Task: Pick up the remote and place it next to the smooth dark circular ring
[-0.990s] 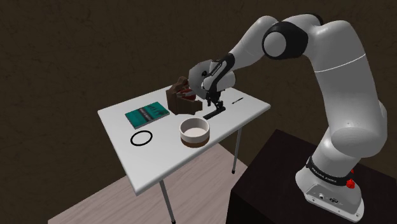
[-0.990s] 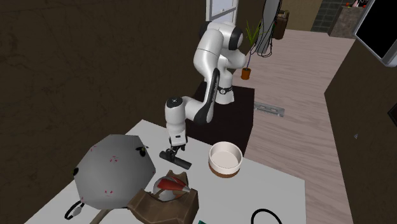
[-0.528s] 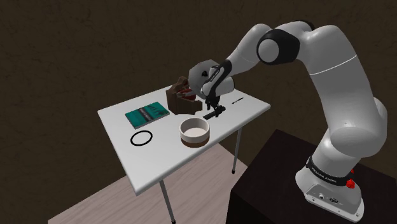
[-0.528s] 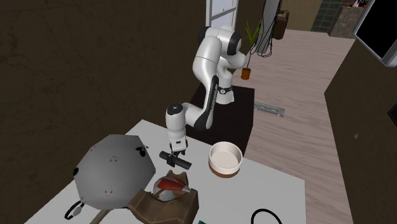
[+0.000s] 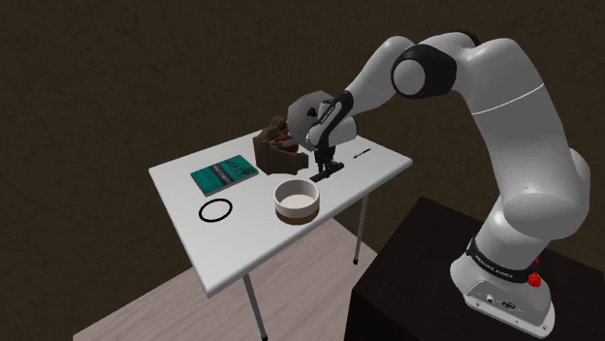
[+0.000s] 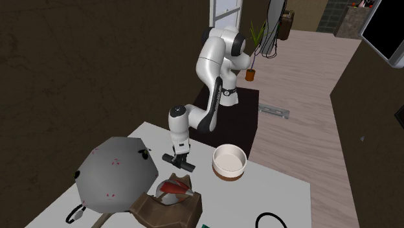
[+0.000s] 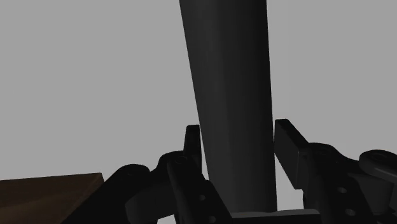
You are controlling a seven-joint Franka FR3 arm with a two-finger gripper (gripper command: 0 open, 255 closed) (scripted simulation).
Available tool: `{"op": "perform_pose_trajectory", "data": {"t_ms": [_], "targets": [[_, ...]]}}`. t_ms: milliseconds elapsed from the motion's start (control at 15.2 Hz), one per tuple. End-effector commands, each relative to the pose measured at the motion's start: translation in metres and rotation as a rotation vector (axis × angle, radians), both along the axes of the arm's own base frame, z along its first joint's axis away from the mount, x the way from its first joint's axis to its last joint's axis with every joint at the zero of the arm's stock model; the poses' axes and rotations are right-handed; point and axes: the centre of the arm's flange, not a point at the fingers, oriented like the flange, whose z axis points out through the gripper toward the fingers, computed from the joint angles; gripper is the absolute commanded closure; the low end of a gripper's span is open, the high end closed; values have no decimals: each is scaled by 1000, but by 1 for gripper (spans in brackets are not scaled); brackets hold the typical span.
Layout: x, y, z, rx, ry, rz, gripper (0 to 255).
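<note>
Wrist view: hand (image 7: 240, 132) clasps dark remote (image 7: 228, 70) above table (image 7: 89, 83).

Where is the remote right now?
In the shoulder view, the remote is clasped by the gripper at the right part of the table, just beyond the bowl.

In the wrist view, the remote (image 7: 232, 95) runs out past the picture's edge at its far end. Its near end is covered by the gripper (image 7: 236, 137), whose fingers clasp it and are themselves cut off at their bases. In the second exterior view, the dark ring (image 6: 269, 216), nearer the camera than the bowl (image 6: 230, 162), is cut by the bottom edge, as is the brown holder (image 6: 165, 208). In the shoulder view, a thin dark item (image 5: 362, 152) up and to the right of the bowl is too small to identify.
</note>
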Motion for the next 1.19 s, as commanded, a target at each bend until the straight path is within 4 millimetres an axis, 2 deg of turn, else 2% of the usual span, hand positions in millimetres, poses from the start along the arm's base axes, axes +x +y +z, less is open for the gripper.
{"op": "perform_pose_trajectory", "data": {"t_ms": [0, 462, 1122], "targets": [[1, 0, -1, -3, -7, 0, 255], [1, 0, -1, -3, -7, 0, 255], [1, 0, 52, -3, -7, 0, 255]]}}
